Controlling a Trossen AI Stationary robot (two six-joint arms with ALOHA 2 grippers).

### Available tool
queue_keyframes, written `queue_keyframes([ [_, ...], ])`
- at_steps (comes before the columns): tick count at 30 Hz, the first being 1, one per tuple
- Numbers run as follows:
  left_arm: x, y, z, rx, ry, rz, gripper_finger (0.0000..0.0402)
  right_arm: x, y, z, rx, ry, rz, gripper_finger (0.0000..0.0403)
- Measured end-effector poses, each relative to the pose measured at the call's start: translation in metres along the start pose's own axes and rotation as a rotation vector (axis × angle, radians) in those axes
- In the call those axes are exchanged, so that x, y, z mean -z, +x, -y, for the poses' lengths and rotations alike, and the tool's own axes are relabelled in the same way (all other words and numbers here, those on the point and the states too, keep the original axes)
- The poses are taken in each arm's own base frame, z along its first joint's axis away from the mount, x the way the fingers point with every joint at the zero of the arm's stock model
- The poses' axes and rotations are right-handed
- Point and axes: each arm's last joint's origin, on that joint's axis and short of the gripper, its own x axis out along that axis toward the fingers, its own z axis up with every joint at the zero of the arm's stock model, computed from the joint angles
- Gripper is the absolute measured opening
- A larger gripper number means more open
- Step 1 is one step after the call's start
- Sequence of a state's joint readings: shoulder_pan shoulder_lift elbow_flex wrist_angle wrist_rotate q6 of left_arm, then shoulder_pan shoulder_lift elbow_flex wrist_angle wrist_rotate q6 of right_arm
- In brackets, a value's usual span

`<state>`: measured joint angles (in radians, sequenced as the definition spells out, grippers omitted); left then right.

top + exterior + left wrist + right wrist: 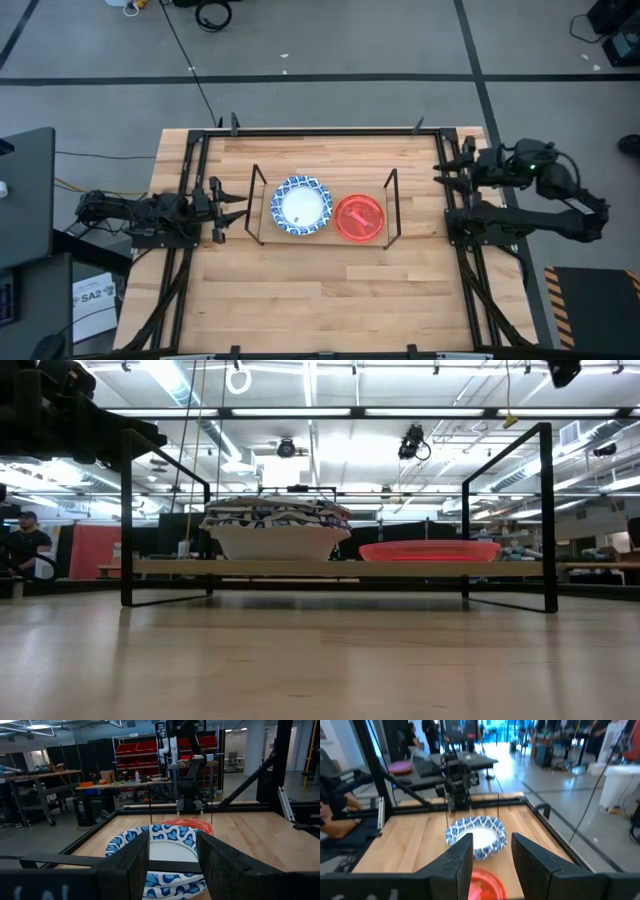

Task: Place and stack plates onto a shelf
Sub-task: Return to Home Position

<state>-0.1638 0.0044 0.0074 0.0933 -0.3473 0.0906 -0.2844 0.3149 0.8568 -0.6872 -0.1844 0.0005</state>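
Observation:
The shelf (340,568) stands mid-table on its black wire loops (257,205). On its board, a stack of white plates with blue patterned rims (300,206) (276,525) rests on the left half. A translucent red-pink plate (359,217) (430,550) lies on the right half. My left gripper (236,206) (172,865) is open at the table's left side, pointing at the blue-rimmed stack (160,845) without touching it. My right gripper (443,166) (492,860) is open at the table's right side, well clear of the shelf. The orange and green plates are out of view.
Black frame rails (300,132) run along the table's far edge and sides. Bare wood lies between the shelf and the near edge (320,300). A dark monitor (25,195) stands left of the table. A person (25,540) sits in the room beyond.

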Motion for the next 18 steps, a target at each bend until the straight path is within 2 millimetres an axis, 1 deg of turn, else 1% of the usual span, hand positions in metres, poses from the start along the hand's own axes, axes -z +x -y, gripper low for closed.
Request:
queue_keyframes([
  [6, 0.0, 0.0, 0.0, 0.0, 0.0, 0.0, 0.0169, 0.028, 0.018, 0.004, 0.004, -0.013, 0.072, 0.014],
  [11, 0.0, 0.0, 0.0, 0.0, 0.001, 0.0, 0.0169, 0.051, 0.027, 0.005, 0.002, 0.016, 0.089, 0.014],
  [18, 0.0, 0.0, 0.0, 0.0, 0.001, -0.001, 0.0169, 0.078, 0.035, 0.006, -0.005, 0.019, 0.164, 0.014],
])
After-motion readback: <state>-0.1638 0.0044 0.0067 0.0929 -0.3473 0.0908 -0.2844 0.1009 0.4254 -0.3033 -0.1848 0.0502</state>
